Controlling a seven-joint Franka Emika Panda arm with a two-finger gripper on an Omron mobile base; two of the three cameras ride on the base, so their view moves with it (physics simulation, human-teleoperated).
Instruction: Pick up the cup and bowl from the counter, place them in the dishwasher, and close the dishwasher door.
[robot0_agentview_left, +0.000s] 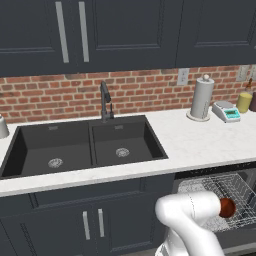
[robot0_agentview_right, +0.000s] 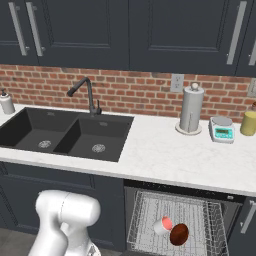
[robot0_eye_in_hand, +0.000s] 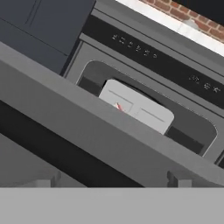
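Observation:
The dishwasher (robot0_agentview_right: 150, 192) stands open under the counter (robot0_agentview_right: 165, 155), its wire rack (robot0_agentview_right: 200, 215) pulled out. In the rack the small white cup with a pink-red inside (robot0_agentview_right: 162, 225) lies on its side, and the dark red-brown bowl (robot0_agentview_right: 179, 234) rests tilted right beside it. The bowl (robot0_agentview_left: 227, 207) also shows past my white arm (robot0_agentview_left: 190, 215) in the left base view. In the hand view my gripper (robot0_eye_in_hand: 113, 181) is open, its fingertips (robot0_eye_in_hand: 48, 181) spread wide just before the thick grey edge of the dishwasher door (robot0_eye_in_hand: 87, 116). Beyond that edge lie the dishwasher's opening and control strip.
A black double sink (robot0_agentview_left: 85, 145) with a faucet (robot0_agentview_left: 105, 102) is set in the counter (robot0_agentview_left: 200, 145) at left. A paper towel roll (robot0_agentview_left: 201, 97), a small scale (robot0_agentview_left: 226, 111) and a yellow jar (robot0_agentview_left: 244, 101) stand at the back right. Dark cabinets (robot0_agentview_left: 95, 220) flank the dishwasher.

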